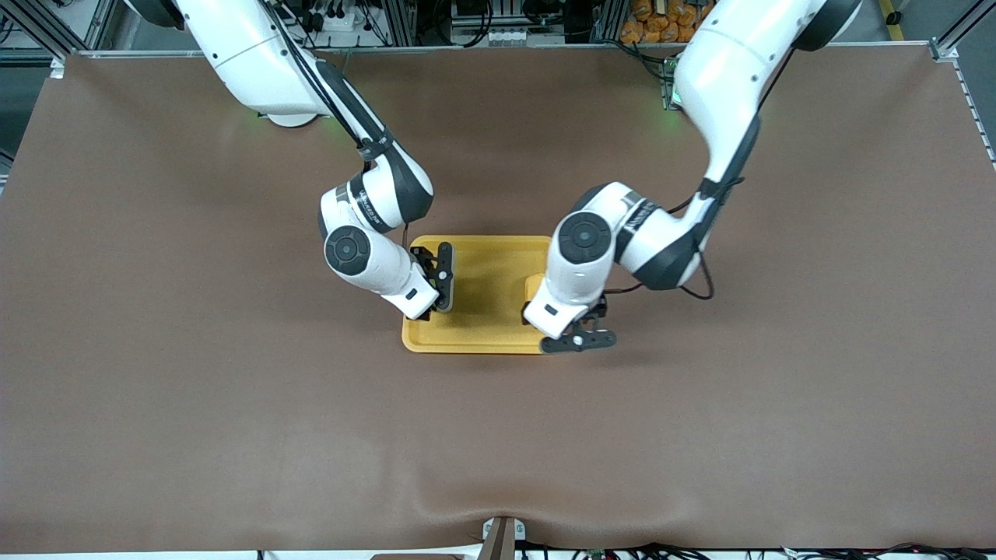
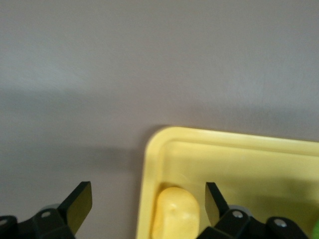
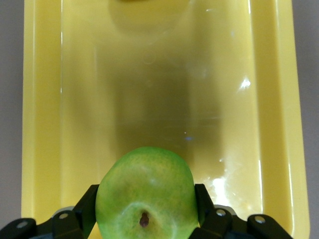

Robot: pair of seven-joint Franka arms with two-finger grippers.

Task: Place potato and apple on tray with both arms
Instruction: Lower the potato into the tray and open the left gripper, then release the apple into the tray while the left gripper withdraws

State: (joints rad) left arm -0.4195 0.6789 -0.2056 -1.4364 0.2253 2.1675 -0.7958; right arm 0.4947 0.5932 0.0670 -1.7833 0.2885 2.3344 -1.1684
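The yellow-orange tray [image 1: 482,343] lies mid-table. My right gripper [image 1: 437,274] is over the tray's end toward the right arm. In the right wrist view it [image 3: 144,204] is shut on the round green apple [image 3: 145,196], just above the tray floor [image 3: 42,124]; the front view hides the apple. My left gripper [image 1: 577,336] is at the tray's corner toward the left arm, nearer the front camera. It [image 2: 147,201] is open, straddling the tray rim [image 2: 239,142]. The oblong yellow potato [image 2: 177,215] lies in the tray between its fingers, untouched, and shows partly beside the hand [image 1: 534,289].
The brown table mat [image 1: 233,389] spreads all round the tray. The middle of the tray floor [image 3: 159,89] is bare. Both arms lean in over the tray's two ends.
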